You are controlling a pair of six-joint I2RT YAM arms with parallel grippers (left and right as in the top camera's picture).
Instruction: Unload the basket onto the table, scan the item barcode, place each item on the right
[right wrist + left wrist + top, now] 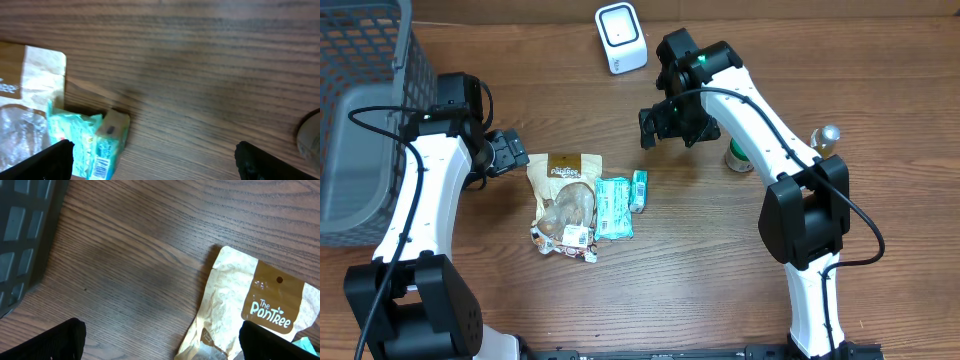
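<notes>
Both hands are released and carry nothing: the left hand (515,152) hovers just left of the PanTree pouch (563,190); the right hand (652,126) hangs over bare bench (700,250), up and to the right of the teal packet (613,207). Pouch and packet lie flat with their edges touching in the middle of the bench, well apart from the white scanner (620,38) at the far edge.

Neither item is lifted, so the step in hand is, I judge, the pick. The right wrist view seems to show a printed barcode on one end of the small teal box beside the teal packet, though that corner is too cropped to be sure; gripping the box by its long sides would leave that end uncovered, ready to turn toward the scanner's window. The pouch looks crinkly and soft; a pinch at its top seam is likelier to hold than one across the belly.

Open room lies between the pile and the scanner; the grey wire basket (360,110) crowds the left arm's outer side; a green can (738,156) stands close beside the right forearm, so outward swings want care.
</notes>
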